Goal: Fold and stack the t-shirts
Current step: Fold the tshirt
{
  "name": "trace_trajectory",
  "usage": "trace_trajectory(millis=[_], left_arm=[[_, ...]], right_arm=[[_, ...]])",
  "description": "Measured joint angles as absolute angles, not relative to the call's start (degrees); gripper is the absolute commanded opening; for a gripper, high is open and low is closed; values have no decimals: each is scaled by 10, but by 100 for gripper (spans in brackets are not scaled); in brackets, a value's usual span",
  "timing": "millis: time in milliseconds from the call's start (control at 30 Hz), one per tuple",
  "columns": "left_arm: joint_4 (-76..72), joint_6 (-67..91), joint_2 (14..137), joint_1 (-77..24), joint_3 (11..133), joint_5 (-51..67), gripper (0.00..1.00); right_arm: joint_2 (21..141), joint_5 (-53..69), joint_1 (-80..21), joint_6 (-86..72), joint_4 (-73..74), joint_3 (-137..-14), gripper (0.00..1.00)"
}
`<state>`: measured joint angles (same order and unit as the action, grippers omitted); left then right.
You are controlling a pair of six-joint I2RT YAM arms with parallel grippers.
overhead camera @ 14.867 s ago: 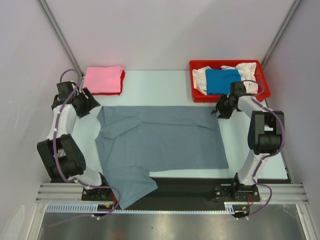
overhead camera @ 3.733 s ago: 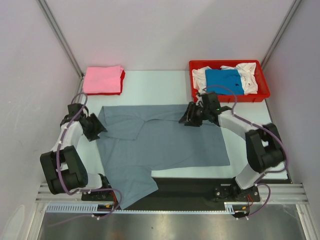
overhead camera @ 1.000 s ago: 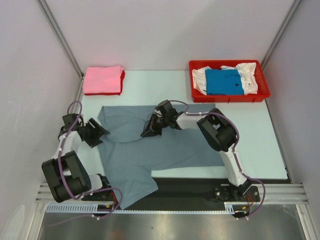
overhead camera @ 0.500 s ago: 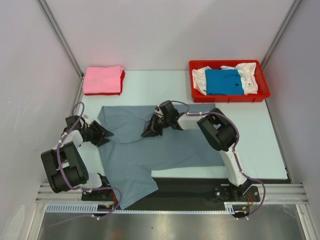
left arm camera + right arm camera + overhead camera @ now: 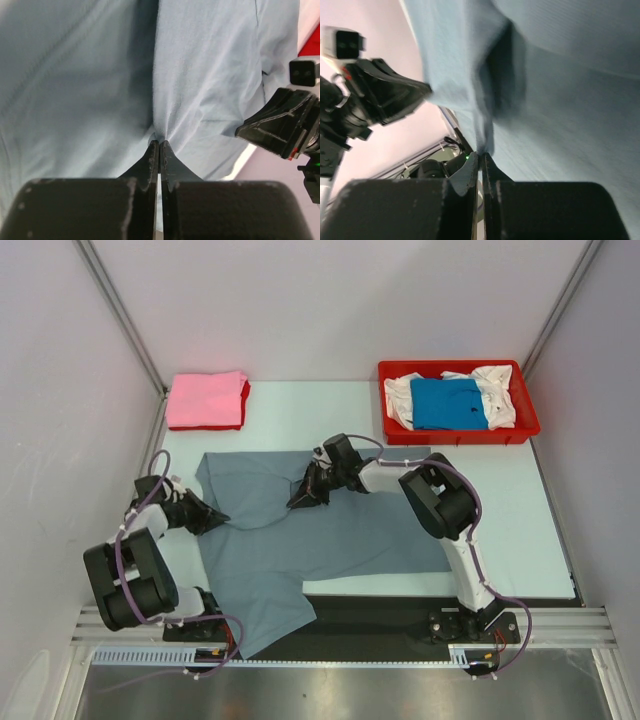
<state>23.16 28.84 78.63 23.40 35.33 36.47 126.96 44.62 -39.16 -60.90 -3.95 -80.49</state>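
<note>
The slate grey t-shirt [image 5: 340,530] lies spread across the middle of the table, its lower left part hanging over the near edge. My left gripper [image 5: 210,517] is at the shirt's left edge, and the left wrist view shows it [image 5: 160,143] shut on a pinch of grey cloth [image 5: 200,75]. My right gripper [image 5: 298,501] reaches far left over the shirt's upper middle. It [image 5: 481,154] is shut on a raised fold of the same cloth [image 5: 570,100]. A folded pink t-shirt [image 5: 205,398] rests on a red one [image 5: 244,408] at the back left.
A red plastic tray [image 5: 458,434] at the back right holds a bright blue t-shirt [image 5: 445,402] and a white one [image 5: 497,382]. The right arm's links stretch across the shirt's upper right part. Walls stand close on both sides.
My left gripper has slid onto the shirt's left edge and shut on the cloth. My right gripper has moved well to the left and shut on the fold.
</note>
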Motion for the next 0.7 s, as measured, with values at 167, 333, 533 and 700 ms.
trace_trajectory(millis=[167,333,533,700], left_arm=[[244,328,738,234,316,369,18],[284,346,701,234,313,357,65],[340,341,682,234,376,299,67],[317,312,706,234,440,276,66]], right_arm=[[1270,462,-388,-596,-30,-831,5],[1270,474,-385,-588,-20,-832,11],[1270,474,-375,-540,29,-823,22],[1267,447,-359,-446,130,-823,27]])
